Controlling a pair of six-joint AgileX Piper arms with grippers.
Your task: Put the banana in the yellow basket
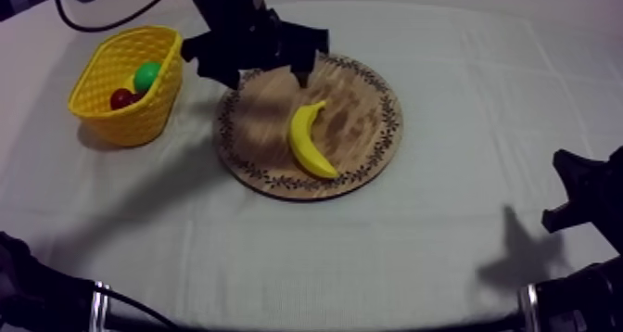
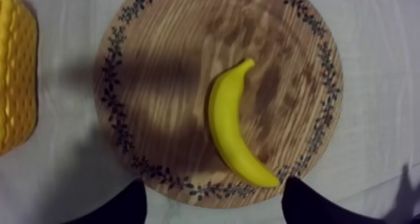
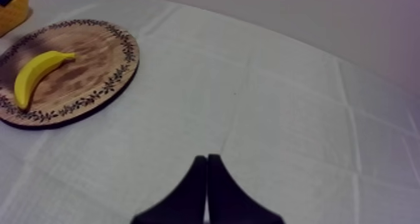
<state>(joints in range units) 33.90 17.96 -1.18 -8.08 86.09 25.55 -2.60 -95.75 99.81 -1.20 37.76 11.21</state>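
A yellow banana [image 1: 309, 141] lies on the round wooden board [image 1: 366, 108], right of the board's middle. My left gripper [image 1: 269, 74] hangs over the board's far edge, open, with its two black fingers [image 2: 125, 208] wide apart and nothing between them. From the left wrist, the banana [image 2: 234, 126] lies on the board [image 2: 162, 82] below the spread fingers. The yellow basket [image 1: 102, 90] stands left of the board and holds a green fruit [image 1: 146, 76] and a small red fruit [image 1: 120, 98]. My right gripper [image 3: 207, 167] is shut, resting low over bare cloth at the table's right.
In the right wrist view the board [image 3: 94, 67] with the banana [image 3: 36, 73] lies well off beside a corner of the basket [image 3: 12, 7]. The right arm [image 1: 584, 197] sits at the right edge. Bare cloth stretches in front of the board.
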